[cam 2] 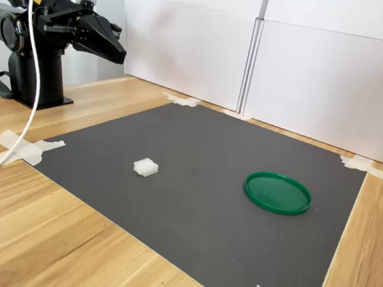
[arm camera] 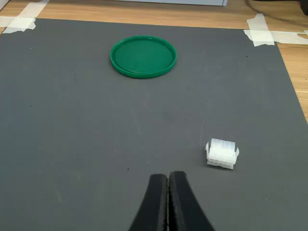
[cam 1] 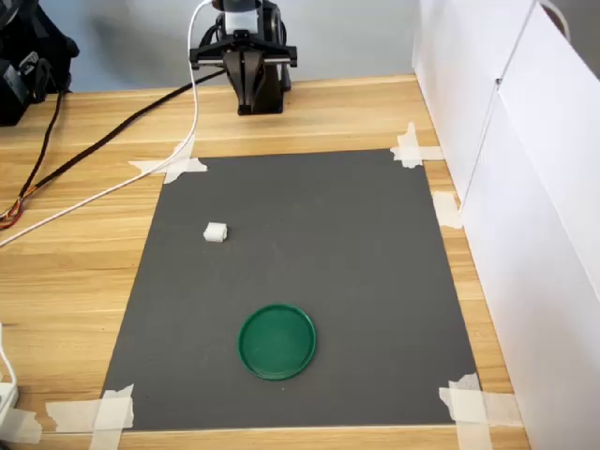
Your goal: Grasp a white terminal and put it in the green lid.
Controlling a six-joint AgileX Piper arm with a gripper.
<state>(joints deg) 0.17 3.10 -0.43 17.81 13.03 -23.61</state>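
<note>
Hand (arm camera: 168, 180) hung above the dark mat (cam 1: 309, 281), fingers pressed together, holding nothing. White terminal (arm camera: 222, 153) lay on the mat just ahead and to one side of the fingertips, untouched. Green lid (arm camera: 143, 57) sat farther out on the mat, well apart from the terminal, empty. Mat taped to the wooden desk (cam 1: 84, 272).

A small white terminal (cam 1: 216, 232) lies on the grey mat, well apart from the flat round green lid (cam 1: 277, 342), which sits rim-up, empty.
</note>
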